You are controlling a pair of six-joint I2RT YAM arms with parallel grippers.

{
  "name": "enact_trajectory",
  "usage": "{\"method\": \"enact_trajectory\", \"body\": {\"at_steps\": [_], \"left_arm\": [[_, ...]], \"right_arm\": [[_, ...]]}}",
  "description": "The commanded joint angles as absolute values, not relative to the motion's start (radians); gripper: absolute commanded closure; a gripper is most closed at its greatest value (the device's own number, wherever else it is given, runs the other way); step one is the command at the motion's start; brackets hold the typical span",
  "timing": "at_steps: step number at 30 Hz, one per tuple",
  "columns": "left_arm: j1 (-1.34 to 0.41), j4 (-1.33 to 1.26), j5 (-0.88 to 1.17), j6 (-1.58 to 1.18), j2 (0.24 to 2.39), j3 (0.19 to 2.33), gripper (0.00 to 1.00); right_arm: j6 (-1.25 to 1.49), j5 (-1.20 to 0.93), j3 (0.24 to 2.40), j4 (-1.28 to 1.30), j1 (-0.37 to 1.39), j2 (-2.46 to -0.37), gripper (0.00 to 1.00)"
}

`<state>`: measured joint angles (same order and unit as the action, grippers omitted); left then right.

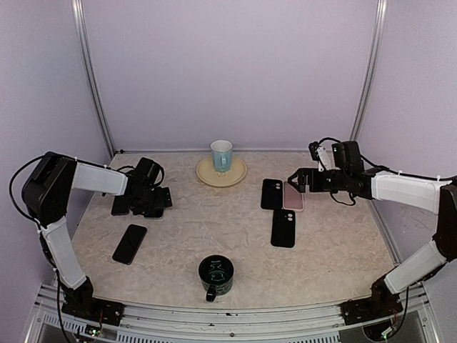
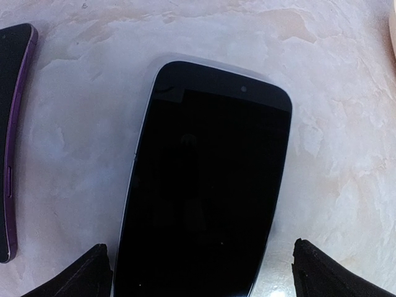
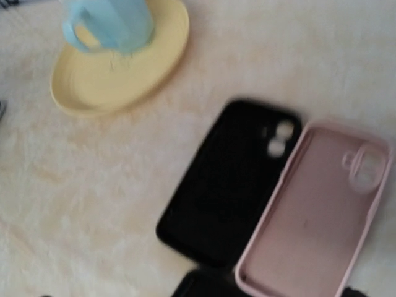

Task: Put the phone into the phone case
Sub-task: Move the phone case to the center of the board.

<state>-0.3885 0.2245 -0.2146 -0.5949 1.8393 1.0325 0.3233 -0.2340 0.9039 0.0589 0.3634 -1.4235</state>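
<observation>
My left gripper (image 1: 151, 206) hangs released, its fingers spread either side of a dark phone (image 2: 204, 192) lying screen-up on the left of the table (image 1: 214, 236). My right gripper (image 1: 296, 180), also released and holding nothing, hovers over the pink phone case (image 3: 315, 207), which lies hollow side up just right of a black case (image 3: 226, 185).

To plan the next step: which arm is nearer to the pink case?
Right. The right fingers hover over the pink case; the left fingers are across the table, over a phone.
</observation>
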Motion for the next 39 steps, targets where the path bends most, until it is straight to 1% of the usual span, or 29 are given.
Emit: {"method": "enact_trajectory", "body": {"at_steps": [1,6,12,17,25,39], "left_arm": [[-0.386,0.21,-0.222,-0.604,1.818,1.021,0.01],[-0.398,0.217,-0.235,-0.609,1.796,1.025,0.01],[-0.4,0.218,-0.247,-0.625,1.771,1.025,0.01],[-0.401,0.222,-0.258,-0.632,1.738,1.028,0.01],[-0.404,0.237,-0.258,-0.636,1.693,1.046,0.01],[-0.404,0.241,-0.272,-0.637,1.667,1.052,0.01]], "right_arm": [[0.37,-0.288,0.856,0.103,0.368,-1.471,0.0],[0.372,-0.236,0.842,0.201,0.431,-1.484,0.0],[0.408,-0.269,0.795,0.243,0.478,-1.447,0.0],[0.395,-0.256,0.784,0.301,0.517,-1.461,0.0],[0.38,-0.277,0.755,0.324,0.565,-1.493,0.01],[0.334,-0.35,0.818,0.306,0.664,-1.621,0.01]]}}
